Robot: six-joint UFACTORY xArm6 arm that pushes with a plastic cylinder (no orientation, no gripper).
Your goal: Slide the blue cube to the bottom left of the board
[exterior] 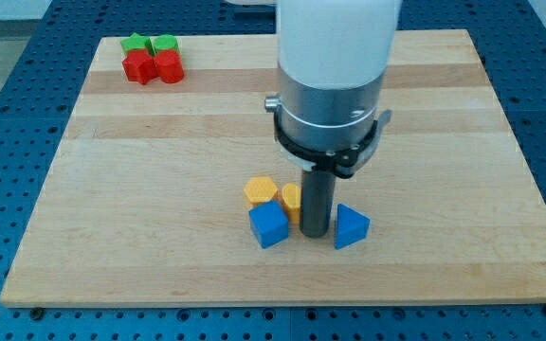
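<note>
Pushing leftward from here, I am risking my tip glancing off the blue cube and dragging the yellow blocks just above it. The cube is sitting low and central on the pale wooden board, just left of my bare rod, which grasps nothing. A blue wedge is sitting right.

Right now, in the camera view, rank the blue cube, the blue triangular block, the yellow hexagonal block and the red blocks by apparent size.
1. blue cube and blue triangular block: alike, too close to rank.
2. yellow hexagonal block: slightly smaller-looking.
3. red blocks: each looks smallest, but they sit toward the view's top, so perspective may explain it.
My tip stands between the two blue blocks.
</note>
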